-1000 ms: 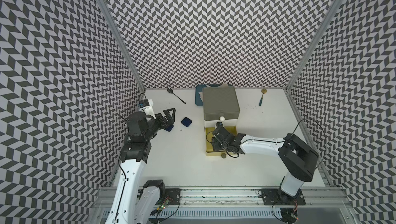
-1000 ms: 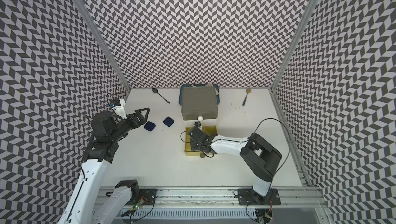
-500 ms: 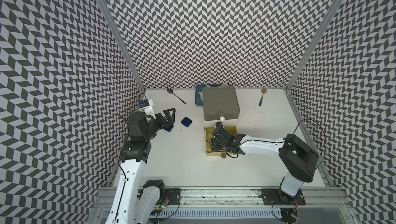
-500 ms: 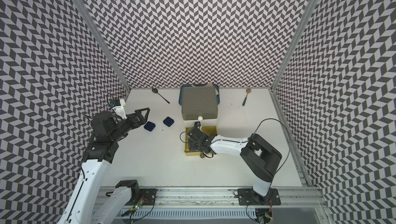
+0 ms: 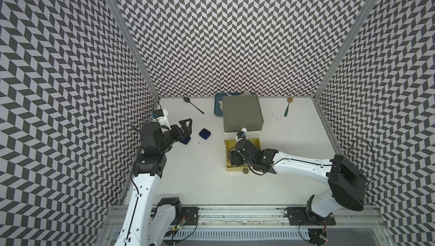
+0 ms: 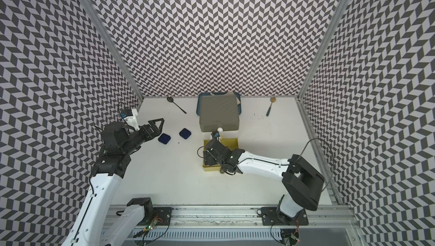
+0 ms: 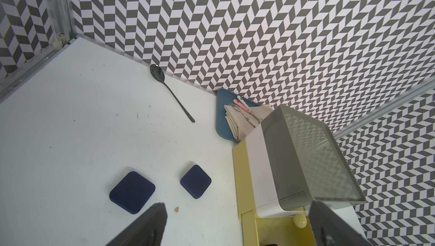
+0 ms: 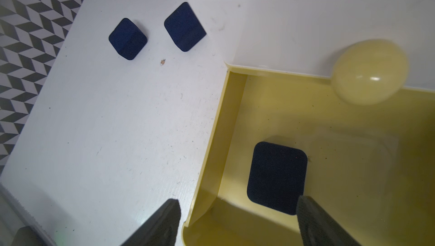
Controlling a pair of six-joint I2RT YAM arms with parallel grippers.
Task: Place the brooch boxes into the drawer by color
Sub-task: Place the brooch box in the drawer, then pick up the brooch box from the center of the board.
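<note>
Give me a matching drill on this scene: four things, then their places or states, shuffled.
1. yellow drawer
2. grey drawer
3. black spoon
4. tray

A. shut
B. behind the chest
C. pulled out, one navy box inside
D. lying left of the tray

Pairs: 1-C, 2-A, 3-D, 4-B

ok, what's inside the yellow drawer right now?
One dark brooch box lies flat on the yellow drawer floor, below the open right claw. The part under the white tier is hidden.
</note>
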